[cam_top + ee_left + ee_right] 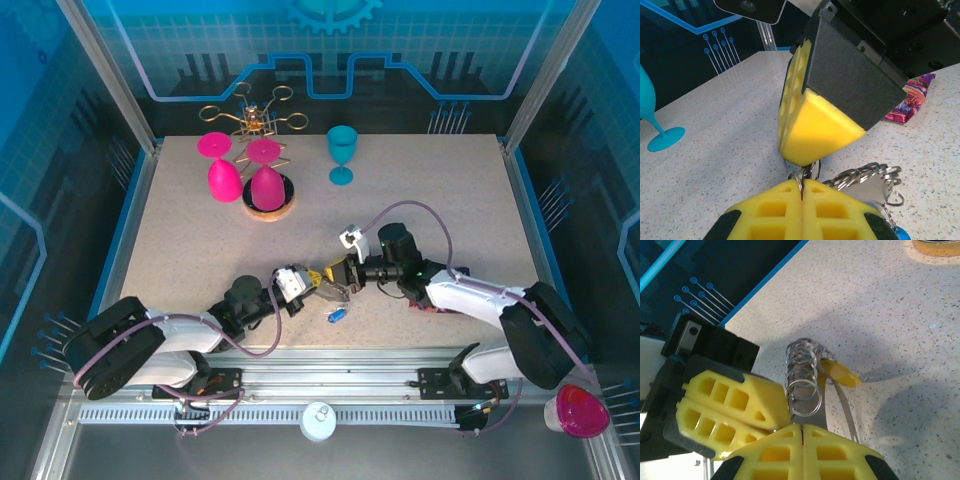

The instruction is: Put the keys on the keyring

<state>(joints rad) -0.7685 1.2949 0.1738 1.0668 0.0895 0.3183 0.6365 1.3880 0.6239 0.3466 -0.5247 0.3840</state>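
Note:
Both grippers meet low over the table's near middle. My left gripper is shut on a thin silver ring of the keyring. My right gripper is shut tip to tip against it, pinching the neighbouring rings. Its yellow pad hangs right above my left fingertips. Several silver split rings of the bunch trail off with a flat metal blade and a yellow key head. A blue-headed key hangs from the rings just below the grippers.
At the back stand a gold wire rack, two upturned pink goblets, one on a cork coaster, and a teal goblet. A pink-purple wrapper lies under the right arm. A pink cup sits off the table's front right.

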